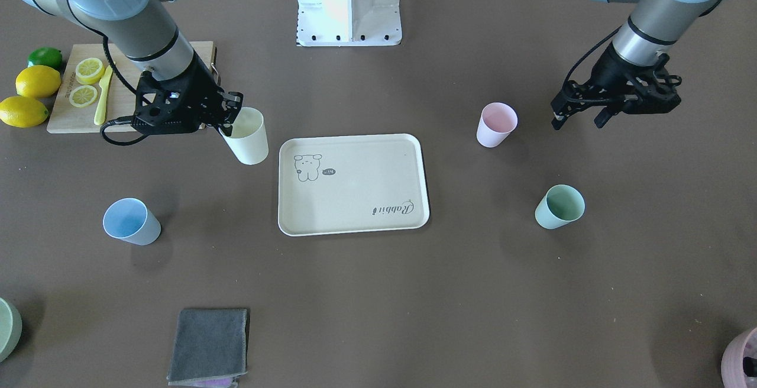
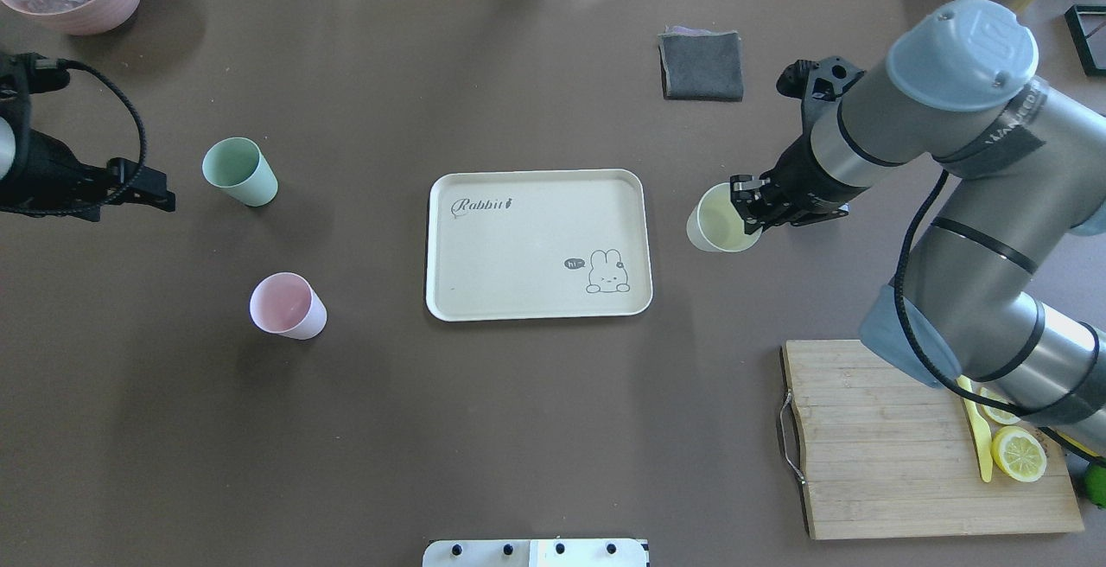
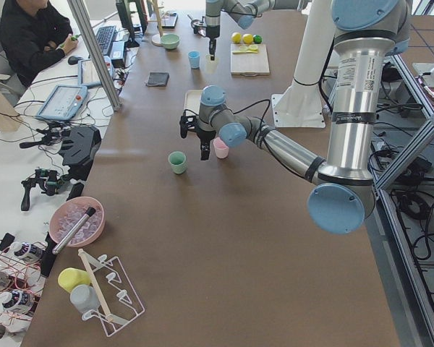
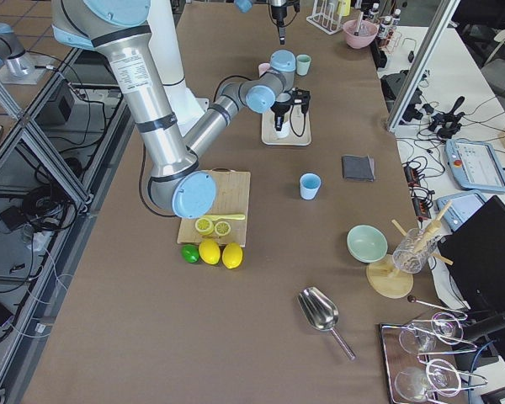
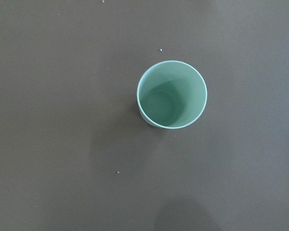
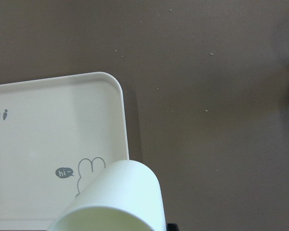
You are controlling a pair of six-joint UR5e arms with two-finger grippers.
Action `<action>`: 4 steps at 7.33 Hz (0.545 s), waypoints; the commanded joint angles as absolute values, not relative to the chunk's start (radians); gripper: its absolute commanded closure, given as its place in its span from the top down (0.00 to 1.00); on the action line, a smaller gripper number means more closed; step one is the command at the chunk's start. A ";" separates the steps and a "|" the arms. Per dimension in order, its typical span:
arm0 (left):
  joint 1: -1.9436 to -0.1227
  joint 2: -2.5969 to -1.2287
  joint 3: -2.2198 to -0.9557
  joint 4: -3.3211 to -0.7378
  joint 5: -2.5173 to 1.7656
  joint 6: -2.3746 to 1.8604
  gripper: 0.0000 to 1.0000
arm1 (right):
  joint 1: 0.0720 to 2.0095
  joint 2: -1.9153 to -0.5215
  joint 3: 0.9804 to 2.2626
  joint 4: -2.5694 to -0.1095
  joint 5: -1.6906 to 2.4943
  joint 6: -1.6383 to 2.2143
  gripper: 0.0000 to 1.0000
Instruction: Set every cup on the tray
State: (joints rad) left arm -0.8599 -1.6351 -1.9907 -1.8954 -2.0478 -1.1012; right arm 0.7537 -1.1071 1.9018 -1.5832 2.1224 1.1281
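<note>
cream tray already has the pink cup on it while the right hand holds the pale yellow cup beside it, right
No. The pink plastic cup stands on the brown table, apart from the cream rectangular tray, as the overhead view shows. The right hand does hold the pale yellow cup beside it.

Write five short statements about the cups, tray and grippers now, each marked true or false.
1. The tray holds no cup. True.
2. The right gripper is shut on the blue cup. False: it grips the cream cup; the blue cup stands alone on the table.
3. The pink cup and green cup stand on the table, off the tray. True.
4. The left gripper holds the pink cup. False: it is open and empty.
5. The cream cup is over the tray's middle. False: it is beside the tray, outside its rim.
</note>
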 commanded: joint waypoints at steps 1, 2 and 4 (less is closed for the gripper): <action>-0.816 -1.661 -1.988 -1.896 -2.026 -1.147 0.98 | 0.723 -1.016 1.826 -1.591 2.122 1.169 0.00; -0.780 -1.676 -1.983 -1.896 -2.010 -1.175 0.98 | 0.709 -0.996 1.795 -1.591 2.117 1.170 0.00; -0.727 -1.697 -1.983 -1.896 -1.970 -1.225 0.98 | 0.680 -0.993 1.778 -1.588 2.106 1.170 0.00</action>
State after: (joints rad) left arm -0.7570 -1.6848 -1.9842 -1.8960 -1.9872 -1.1976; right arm 0.6988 -0.9988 1.7933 -1.5888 2.1117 1.1691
